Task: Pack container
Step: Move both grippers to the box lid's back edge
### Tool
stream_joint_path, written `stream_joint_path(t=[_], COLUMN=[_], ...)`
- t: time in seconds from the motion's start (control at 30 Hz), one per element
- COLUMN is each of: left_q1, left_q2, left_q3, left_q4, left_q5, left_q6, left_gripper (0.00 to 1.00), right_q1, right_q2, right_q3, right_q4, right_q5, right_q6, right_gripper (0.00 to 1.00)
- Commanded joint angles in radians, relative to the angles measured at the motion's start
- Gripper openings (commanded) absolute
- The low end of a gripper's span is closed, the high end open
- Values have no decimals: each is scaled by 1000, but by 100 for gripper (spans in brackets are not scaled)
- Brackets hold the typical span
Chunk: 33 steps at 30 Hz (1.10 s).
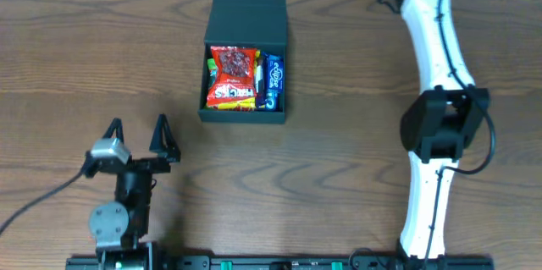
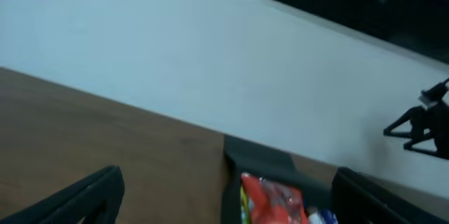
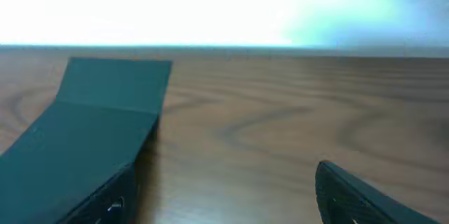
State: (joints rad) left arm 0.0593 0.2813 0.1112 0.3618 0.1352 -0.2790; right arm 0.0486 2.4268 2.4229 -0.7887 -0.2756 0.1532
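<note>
Beyond, pale wall (image 2: 175, 48) backs wooden table (image 1: 339, 177) bearing container (image 1: 248, 16)

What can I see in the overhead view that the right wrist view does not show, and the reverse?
Only overhead: the red snack packet and the blue snack packet inside the dark green cardboard box, and the left end effector, open. Only right wrist: the right end effector clearly open, and the bright white wall. Both: the box with its flap lid open, on the brown wooden table.
</note>
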Motion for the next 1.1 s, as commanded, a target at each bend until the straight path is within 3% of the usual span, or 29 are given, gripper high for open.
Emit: stream_joint_path(t=[0.0,0.23,0.37,0.5,0.57,0.67,0.73,0.83,0.93,1.0,1.07], left_q1=[6,6,6,6,1,-3,-1,-1,-4,-9,-9], left_q2=[179,703,1031,1198,1290,1365,1415,1473,1543,1600,1631], left_q3=[89,435,686,737,737,745,821,991,1220,1398,1476], left_q4=[94,103,84,84,167,332,318,120,-176,-406,-482], left_q5=[46,163,342,457,464,490,565,644,669,609,594], left_q6=[-5,70,68,61,50,-67,-118,-76,60,193,249], left_gripper=[95,95,95,95,95,95,95,95,95,95,95], right_q1=[1,38,71,90,100,113,121,129,129,126,121], right_q2=[-33,-33,-33,-33,-33,-33,-30,-25,-15,-3,6], right_q3=[14,14,14,14,14,14,10,-4,-6,-6,-8], right_q4=[9,11,-8,-62,-121,-202,-227,-197,-151,-119,-106], right_q5=[-73,-73,-72,-73,-73,-71,-53,-27,-27,-27,-27], right_q6=[-24,-24,-24,-23,-23,-24,-24,-24,-26,-29,-28], right_gripper=[81,82,87,98,99,99,99,93,83,63,38])
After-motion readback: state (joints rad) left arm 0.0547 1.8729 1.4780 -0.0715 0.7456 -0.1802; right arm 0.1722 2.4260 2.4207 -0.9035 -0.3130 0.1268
